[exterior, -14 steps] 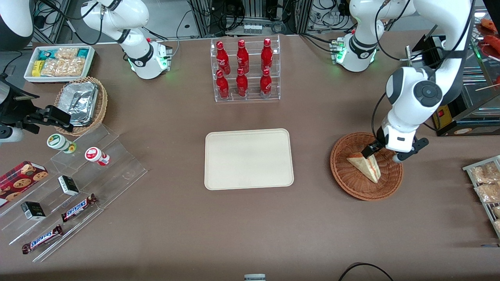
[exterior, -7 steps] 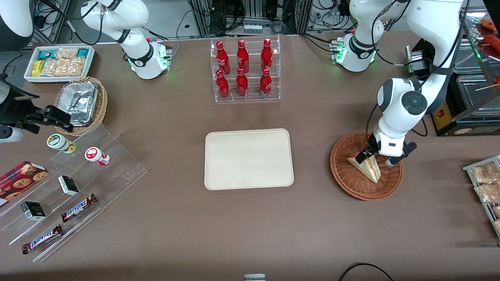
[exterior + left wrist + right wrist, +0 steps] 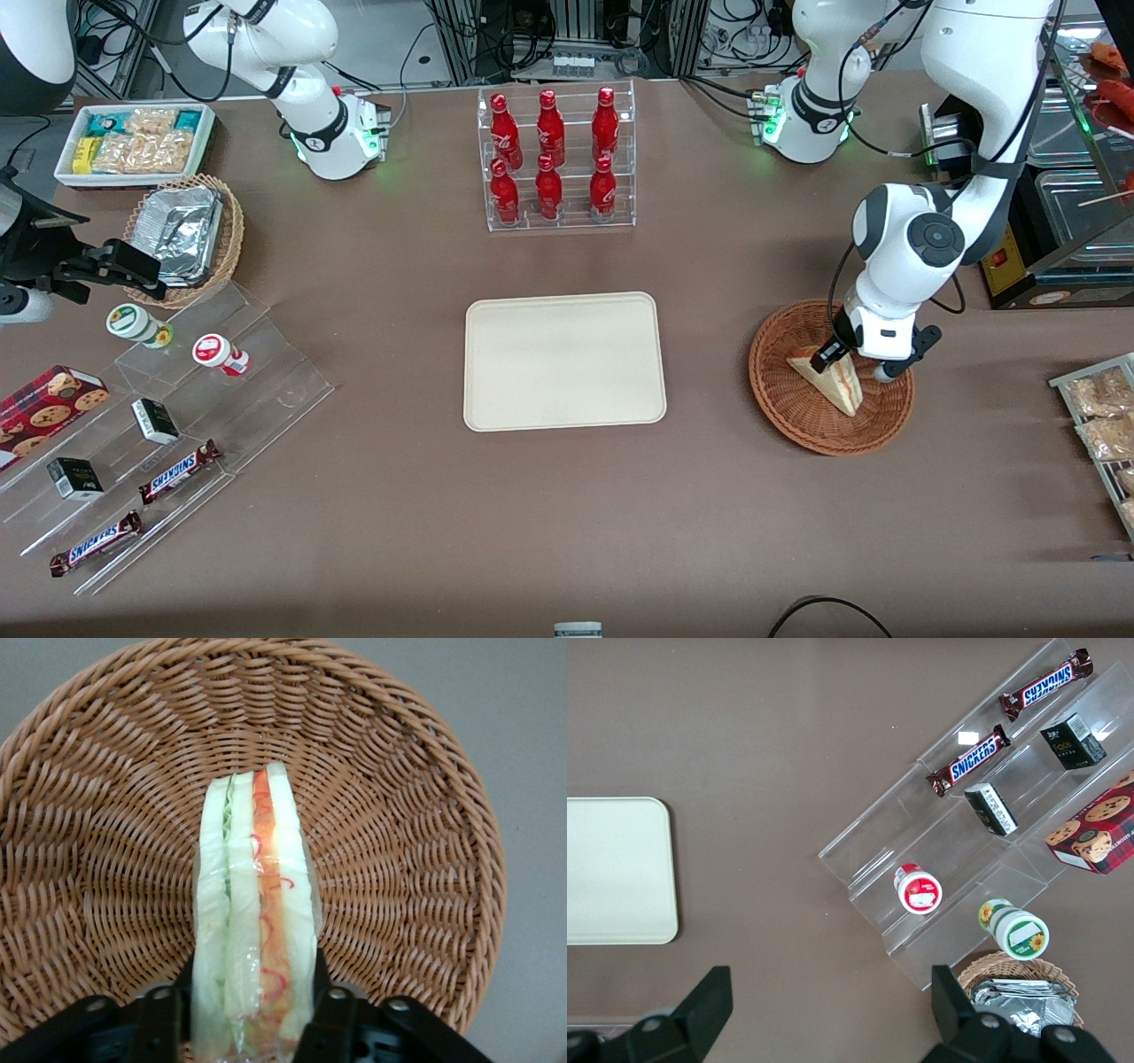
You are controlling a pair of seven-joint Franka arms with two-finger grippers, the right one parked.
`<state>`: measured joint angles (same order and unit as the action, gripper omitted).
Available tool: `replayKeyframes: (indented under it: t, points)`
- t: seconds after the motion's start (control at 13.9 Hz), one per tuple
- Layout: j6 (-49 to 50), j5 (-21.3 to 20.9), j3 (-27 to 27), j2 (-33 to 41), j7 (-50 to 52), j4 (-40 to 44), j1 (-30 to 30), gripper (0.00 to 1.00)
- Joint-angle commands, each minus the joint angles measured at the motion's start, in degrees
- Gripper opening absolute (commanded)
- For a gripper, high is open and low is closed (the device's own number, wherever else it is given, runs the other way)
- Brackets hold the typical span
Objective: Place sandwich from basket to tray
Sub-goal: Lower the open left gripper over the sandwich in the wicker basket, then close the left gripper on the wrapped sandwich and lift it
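The sandwich (image 3: 833,383), a pale bread wedge in clear wrap with green and red-orange filling, stands on edge in the reddish-brown woven basket (image 3: 788,416) toward the working arm's end of the table. My left gripper (image 3: 855,363) is down in the basket over the wedge's thick end. In the left wrist view the sandwich (image 3: 257,921) fills the space between the two black fingers (image 3: 330,1014), which press on its two bread faces, with the basket (image 3: 106,815) underneath. The cream tray (image 3: 564,361) lies bare at the table's middle, beside the basket.
A clear rack of red bottles (image 3: 556,159) stands farther from the front camera than the tray. Toward the parked arm's end are acrylic steps with snack bars and cups (image 3: 177,399), a tan basket of foil containers (image 3: 182,235) and a white bin (image 3: 133,142). Snack packets (image 3: 1103,416) lie near the basket.
The left arm's wrist has come down and drawn in toward the basket's middle, so the gripper now sits lower on the sandwich's thick end. The sandwich rests in the same spot.
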<state>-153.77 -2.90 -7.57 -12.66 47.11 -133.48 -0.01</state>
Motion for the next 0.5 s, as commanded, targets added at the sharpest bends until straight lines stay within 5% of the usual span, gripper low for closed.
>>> replayKeyframes:
  t: [0.0,0.22,0.43]
  points:
    - [-0.2,-0.9,-0.1,0.3,1.8,1.3,-0.4,0.00]
    - [7.8,-1.0,-0.1,4.4,1.2,4.3,-0.6,0.00]
    - [26.7,-1.1,-3.1,6.9,0.8,14.9,-0.7,0.00]
